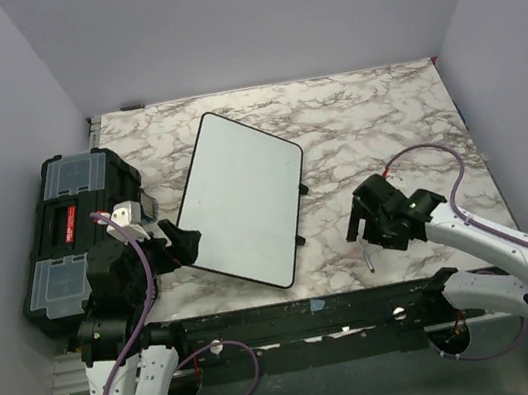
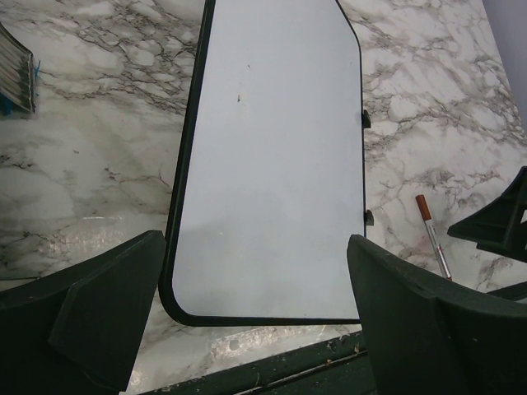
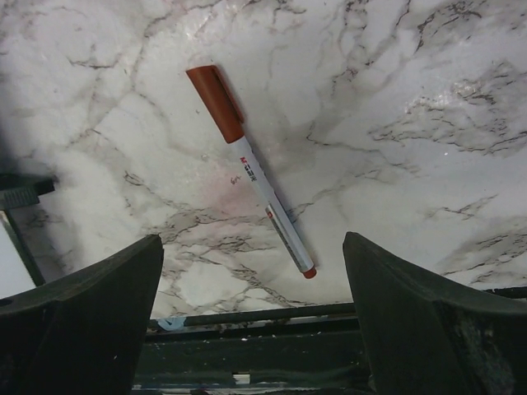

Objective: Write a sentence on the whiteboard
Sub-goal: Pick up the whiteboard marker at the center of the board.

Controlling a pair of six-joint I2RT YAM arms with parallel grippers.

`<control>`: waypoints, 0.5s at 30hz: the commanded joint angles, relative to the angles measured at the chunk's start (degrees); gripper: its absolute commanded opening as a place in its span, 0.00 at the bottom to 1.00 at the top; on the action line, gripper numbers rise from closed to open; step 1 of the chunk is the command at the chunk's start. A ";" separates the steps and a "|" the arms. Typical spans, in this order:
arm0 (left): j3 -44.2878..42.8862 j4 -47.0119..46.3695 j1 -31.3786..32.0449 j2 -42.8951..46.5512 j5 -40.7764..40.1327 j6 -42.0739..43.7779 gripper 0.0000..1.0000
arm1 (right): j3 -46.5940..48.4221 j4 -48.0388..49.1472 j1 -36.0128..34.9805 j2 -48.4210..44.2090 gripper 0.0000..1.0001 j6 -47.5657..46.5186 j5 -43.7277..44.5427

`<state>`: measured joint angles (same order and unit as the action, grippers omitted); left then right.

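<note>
Whiteboard (image 1: 242,199) lies flat on marble table (image 1: 384,127), skewed, just right of black toolbox (image 1: 77,229). Face is blank bar a faint speck or two, so no sentence on it yet. Left gripper (image 2: 255,243) sits over board's near edge, fingers spread wide, nothing held; can't tell if it touches the frame. Right gripper (image 3: 251,243) is likewise wide apart and empty, hovering over marker (image 3: 249,171), which lies on bare table right of board, apart from it, red cap on. Handling, by guess: marker is light and stiff w/ a smooth round barrel, apt to roll or twist between pads. Best pinched across white barrel approx. mid-length, clear of cap, which must come off first. Board looks thin, rigid and slick on small feet; prob. slides under pen pressure, so other arm should pin the frame edge.
</note>
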<state>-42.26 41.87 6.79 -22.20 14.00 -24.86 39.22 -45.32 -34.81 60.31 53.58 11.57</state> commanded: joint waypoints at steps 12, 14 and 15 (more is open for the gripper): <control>0.53 -1.00 0.27 -0.13 1.25 0.38 0.94 | -4.81 3.59 -4.29 5.02 0.71 3.92 4.48; 0.55 -1.00 0.31 -0.15 1.27 0.34 0.94 | -5.35 4.04 -4.30 5.53 0.68 3.90 4.48; 0.60 -1.00 0.28 -0.13 1.29 0.35 0.94 | -5.63 4.39 -4.41 5.81 0.65 3.94 4.34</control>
<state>-42.24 41.82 6.87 -22.20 14.00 -24.88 35.24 -42.74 -38.68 65.01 56.55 13.89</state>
